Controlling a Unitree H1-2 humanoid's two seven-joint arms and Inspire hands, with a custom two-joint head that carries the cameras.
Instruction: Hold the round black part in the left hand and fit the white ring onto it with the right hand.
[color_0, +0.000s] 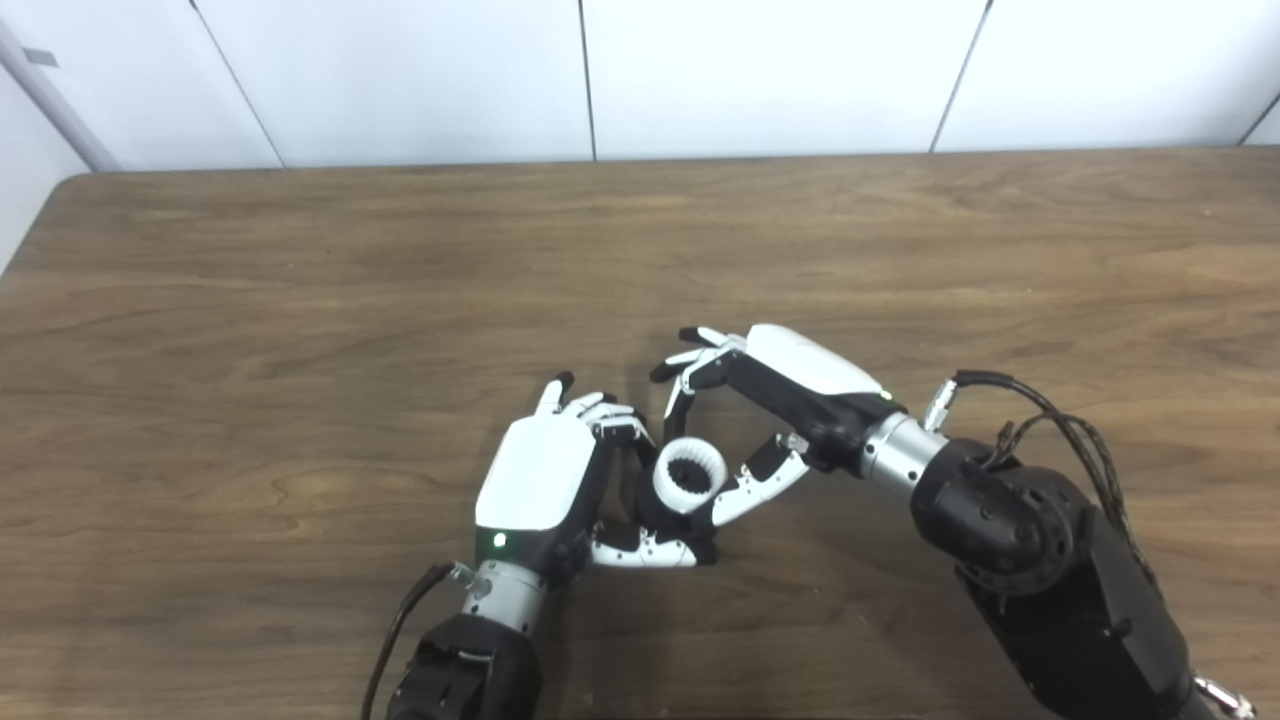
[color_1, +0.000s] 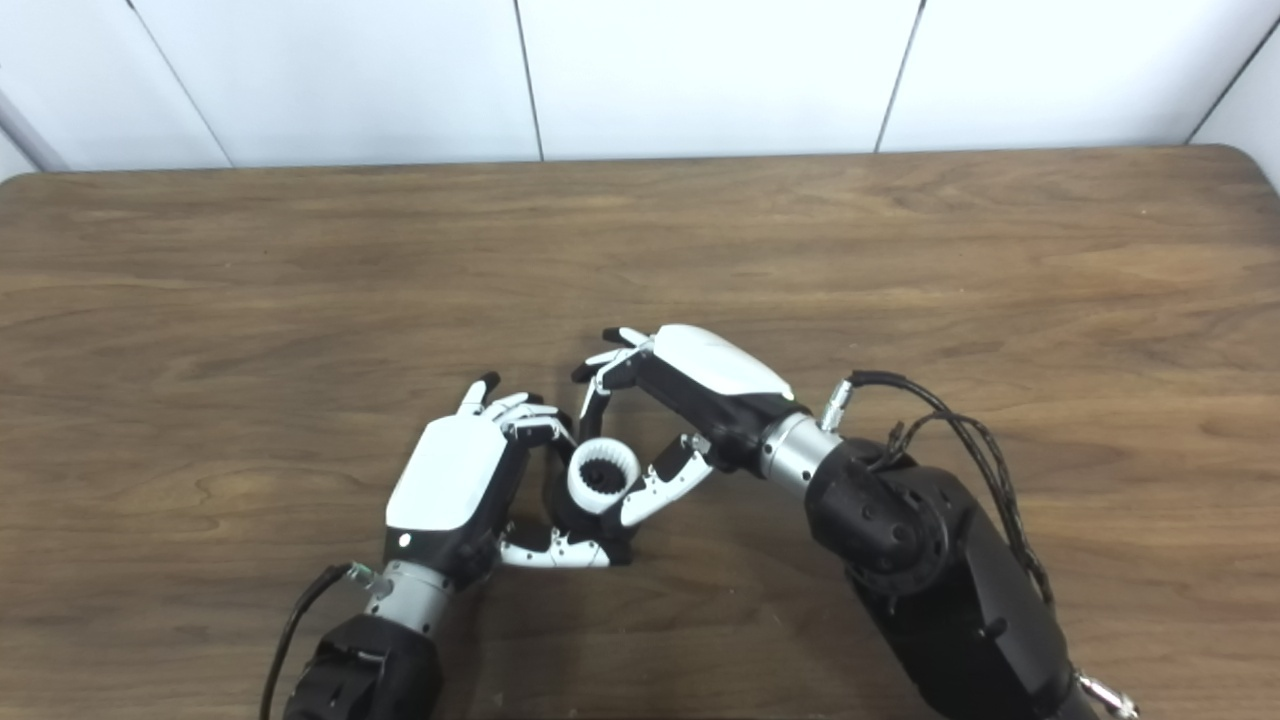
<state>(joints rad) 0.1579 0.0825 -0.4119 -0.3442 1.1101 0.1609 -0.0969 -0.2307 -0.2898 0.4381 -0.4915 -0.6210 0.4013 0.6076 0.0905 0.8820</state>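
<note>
Where the two hands meet near the front middle of the wooden table (color_0: 300, 300), you see the left hand (color_0: 545, 475) curled around the round black part (color_0: 650, 515), its thumb under it. The white ring (color_0: 690, 475) sits on top of that part, toothed black showing through its hole. Your right hand (color_0: 770, 400) grips the ring, thumb on its right side, fingers arched over its far side. You can read no writing or brand anywhere.

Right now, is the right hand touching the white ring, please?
Touching: in the left eye view the right hand's thumb lies against the white ring's side, with no gap.
</note>
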